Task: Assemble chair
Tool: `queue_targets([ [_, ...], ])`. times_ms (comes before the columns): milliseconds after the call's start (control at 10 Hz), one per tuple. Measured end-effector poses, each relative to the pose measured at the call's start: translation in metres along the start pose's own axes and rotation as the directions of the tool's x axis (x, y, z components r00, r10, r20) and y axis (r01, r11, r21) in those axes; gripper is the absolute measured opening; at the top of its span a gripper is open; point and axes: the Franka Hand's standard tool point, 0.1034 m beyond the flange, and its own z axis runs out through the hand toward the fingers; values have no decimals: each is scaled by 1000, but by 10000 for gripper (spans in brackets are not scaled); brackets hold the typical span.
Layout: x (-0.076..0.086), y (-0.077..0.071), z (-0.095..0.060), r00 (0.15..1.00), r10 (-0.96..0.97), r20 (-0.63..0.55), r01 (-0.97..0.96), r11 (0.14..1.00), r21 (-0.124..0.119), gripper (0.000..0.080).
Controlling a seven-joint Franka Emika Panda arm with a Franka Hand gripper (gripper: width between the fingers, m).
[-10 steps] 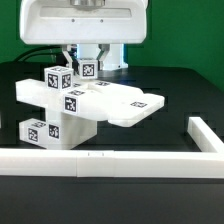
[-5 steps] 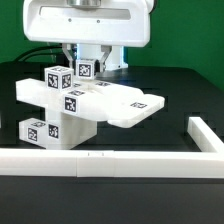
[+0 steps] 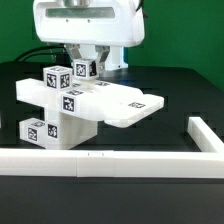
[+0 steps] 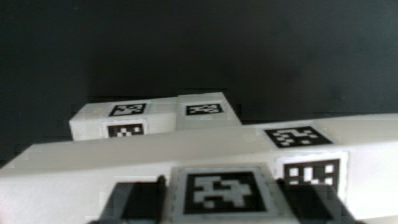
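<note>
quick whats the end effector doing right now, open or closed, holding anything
End effector: closed on a small tagged white chair piece, held over the partly built chair.

White border rail (image 3: 110,160) on black table (image 3: 180,95)

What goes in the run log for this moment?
arm: over assembly | gripper: shut on tagged part | chair: partly assembled, on table | rail: in front
</note>
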Motion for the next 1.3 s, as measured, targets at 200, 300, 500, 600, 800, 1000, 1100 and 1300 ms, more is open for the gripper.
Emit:
queue_targets([
  [200, 1, -1, 0, 997, -81, -2, 81, 997, -14, 570],
  [300, 2, -3, -1, 988, -156, -7, 156, 987, -29, 570],
  [500, 2, -3, -1, 952, -305, -2, 305, 952, -33, 644],
  [600, 2, -3, -1, 932, -362, 0, 362, 932, -34, 644],
  [800, 5, 0, -1, 821, -572, 12, 571, 819, -56, 649],
  [1000, 5, 0, -2, 681, -732, 29, 732, 678, -68, 649],
  [1100, 5, 0, -2, 618, -786, 36, 786, 615, -69, 649],
  [1300, 6, 0, -2, 468, -882, 57, 883, 463, -77, 649],
])
